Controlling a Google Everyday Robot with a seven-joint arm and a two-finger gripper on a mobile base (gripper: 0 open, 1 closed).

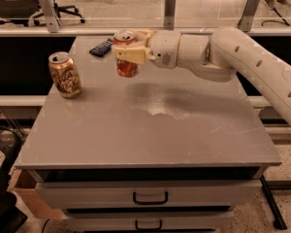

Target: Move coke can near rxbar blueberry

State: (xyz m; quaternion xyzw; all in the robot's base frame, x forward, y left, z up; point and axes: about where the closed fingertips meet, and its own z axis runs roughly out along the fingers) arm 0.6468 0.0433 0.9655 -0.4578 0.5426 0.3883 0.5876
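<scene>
My gripper (127, 53) is shut on the coke can (126, 68), a red-orange can with a silver top. It holds the can upright above the grey table (150, 125), over the far middle. The rxbar blueberry (101, 47), a flat dark blue wrapper, lies on the table just left of the held can, near the far edge. My white arm (223, 57) reaches in from the right.
A gold-brown patterned can (64, 74) stands upright at the table's left side. A glass barrier with metal posts (169, 8) runs behind the table. Drawers with handles (150, 197) are below the front edge.
</scene>
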